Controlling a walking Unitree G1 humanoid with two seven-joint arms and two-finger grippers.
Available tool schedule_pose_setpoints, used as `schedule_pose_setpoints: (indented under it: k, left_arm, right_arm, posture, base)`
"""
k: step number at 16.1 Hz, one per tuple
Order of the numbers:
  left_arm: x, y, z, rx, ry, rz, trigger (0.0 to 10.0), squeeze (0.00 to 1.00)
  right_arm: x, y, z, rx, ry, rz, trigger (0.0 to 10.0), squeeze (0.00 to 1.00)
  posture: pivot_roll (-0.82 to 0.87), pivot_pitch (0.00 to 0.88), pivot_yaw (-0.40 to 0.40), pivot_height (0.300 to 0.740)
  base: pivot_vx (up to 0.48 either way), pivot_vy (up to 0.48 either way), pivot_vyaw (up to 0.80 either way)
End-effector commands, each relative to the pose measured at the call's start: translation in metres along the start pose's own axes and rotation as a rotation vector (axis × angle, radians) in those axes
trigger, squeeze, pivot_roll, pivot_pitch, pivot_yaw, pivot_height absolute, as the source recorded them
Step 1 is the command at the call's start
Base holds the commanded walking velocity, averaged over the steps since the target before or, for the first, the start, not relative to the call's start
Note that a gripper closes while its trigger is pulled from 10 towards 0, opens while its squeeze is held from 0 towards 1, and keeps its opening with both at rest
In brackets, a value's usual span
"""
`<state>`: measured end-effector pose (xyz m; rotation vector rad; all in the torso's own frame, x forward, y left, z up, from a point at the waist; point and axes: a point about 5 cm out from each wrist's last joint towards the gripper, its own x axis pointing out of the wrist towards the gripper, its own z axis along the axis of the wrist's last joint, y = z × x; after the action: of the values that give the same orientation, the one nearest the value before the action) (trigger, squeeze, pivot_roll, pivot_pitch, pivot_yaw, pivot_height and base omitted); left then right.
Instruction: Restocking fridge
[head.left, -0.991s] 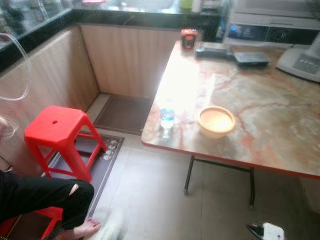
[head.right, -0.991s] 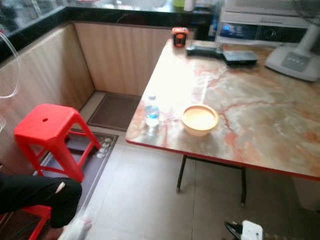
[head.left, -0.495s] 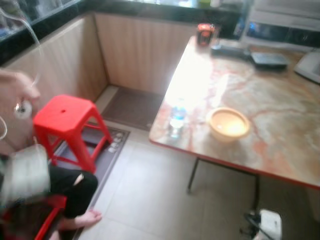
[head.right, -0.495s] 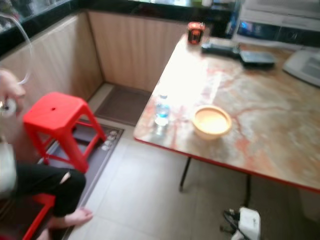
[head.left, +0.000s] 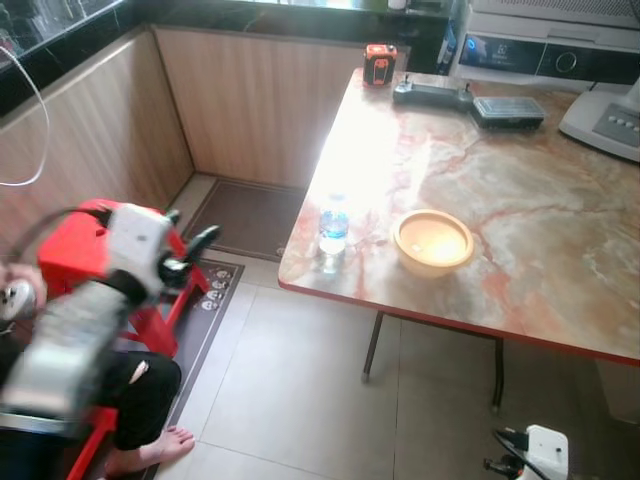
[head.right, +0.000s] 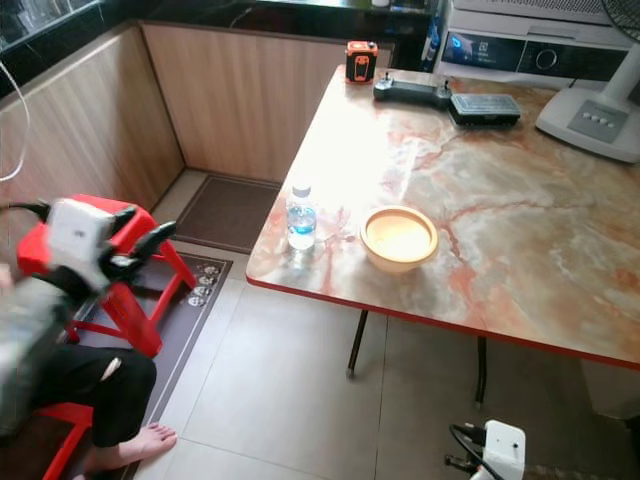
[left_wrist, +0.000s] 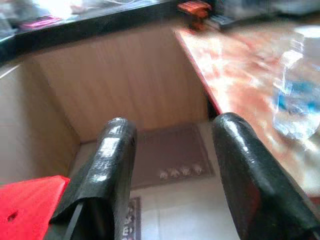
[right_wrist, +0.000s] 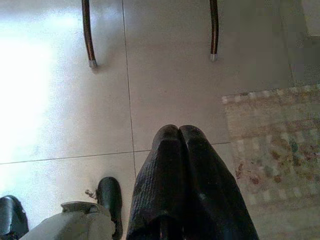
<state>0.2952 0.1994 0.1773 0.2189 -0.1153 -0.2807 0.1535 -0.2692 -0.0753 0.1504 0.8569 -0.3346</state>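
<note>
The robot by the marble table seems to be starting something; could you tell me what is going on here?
The robot's left gripper is raised with its fingers open, out by the red stool and pointing toward the room's back corner, but holding nothing. A water bottle stands upright near the edge of the marble table, beside a yellow bowl. The right gripper hangs shut over the tiled floor. A person sits barefoot at the left by a red stool.
</note>
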Motion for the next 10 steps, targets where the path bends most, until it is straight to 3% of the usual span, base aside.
schedule_pose_setpoints:
  k: [1, 2, 4, 5, 6, 10]
  left_arm:
    - [0.001, -0.009, -0.01, -0.013, 0.004, 0.033, 10.0, 0.0]
    - [0.002, -0.011, -0.01, -0.041, -0.012, 0.047, 10.0, 0.0]
    - [0.011, -0.033, -0.006, -0.174, -0.103, 0.096, 10.0, 0.0]
    - [0.011, -0.034, -0.005, -0.19, -0.108, 0.095, 10.0, 0.0]
    - [0.013, -0.036, -0.005, -0.134, -0.096, 0.096, 10.0, 0.0]
    - [0.016, -0.038, -0.005, -0.145, -0.117, 0.088, 10.0, 0.0]
  right_arm:
    - [-0.001, 0.003, -0.005, 0.026, 0.003, -0.001, 10.0, 0.0]
    - [-0.001, 0.004, -0.005, 0.031, 0.001, 0.0, 10.0, 0.0]
    - [0.0, 0.011, -0.006, 0.05, -0.001, 0.006, 10.0, 0.0]
    - [0.0, 0.012, -0.006, 0.05, -0.002, 0.007, 10.0, 0.0]
    - [0.0, 0.013, -0.007, 0.05, -0.001, 0.008, 10.0, 0.0]
    - [-0.001, 0.015, -0.011, 0.059, 0.008, 0.009, 10.0, 0.0]
  posture:
    - [0.08, 0.054, -0.021, 0.74]
    - [0.08, 0.051, -0.018, 0.74]
    - [0.08, 0.058, -0.011, 0.74]
    - [0.08, 0.058, -0.011, 0.74]
    - [0.08, 0.06, -0.009, 0.74]
    - [0.08, 0.065, 0.004, 0.74]
  base:
    - [0.0, 0.0, 0.0]
    - [0.0, 0.0, 0.0]
    - [0.0, 0.0, 0.0]
    - [0.0, 0.0, 0.0]
    - [0.0, 0.0, 0.0]
    - [0.0, 0.0, 0.0]
